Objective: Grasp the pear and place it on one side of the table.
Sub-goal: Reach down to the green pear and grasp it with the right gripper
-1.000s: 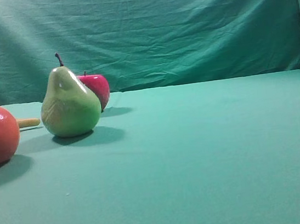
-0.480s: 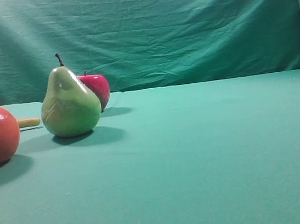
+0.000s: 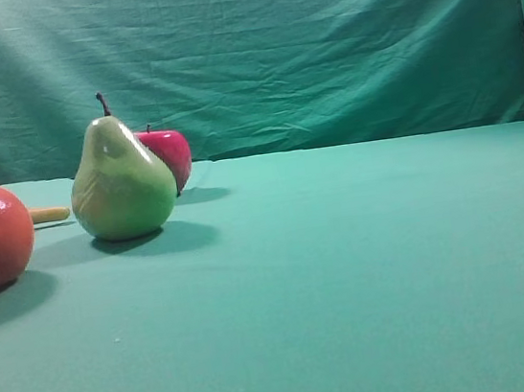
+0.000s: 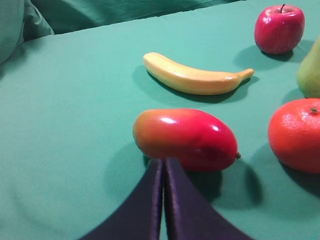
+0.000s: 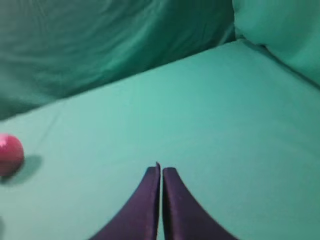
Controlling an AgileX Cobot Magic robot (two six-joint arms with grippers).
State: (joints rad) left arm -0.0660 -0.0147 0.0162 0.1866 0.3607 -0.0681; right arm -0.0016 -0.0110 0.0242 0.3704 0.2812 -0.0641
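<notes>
Two sets of fingers pressed together, holding nothing — left gripper [image 4: 163, 165] | right gripper [image 5: 160, 170] | pear [image 3: 122, 180] upright, edge-cropped in left wrist view

Left gripper [image 4: 163, 162]: dark fingers pressed together, tips meeting, rising from bottom centre of its wrist frame. Right gripper [image 5: 160, 167]: same pose, fingers closed, nothing between. Neither visible in exterior view.

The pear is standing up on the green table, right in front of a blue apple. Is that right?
Almost. The pear does stand upright on the table, but the apple just behind it is red, not blue. The exterior high view shows this, and the left wrist view shows the same red apple.
</notes>
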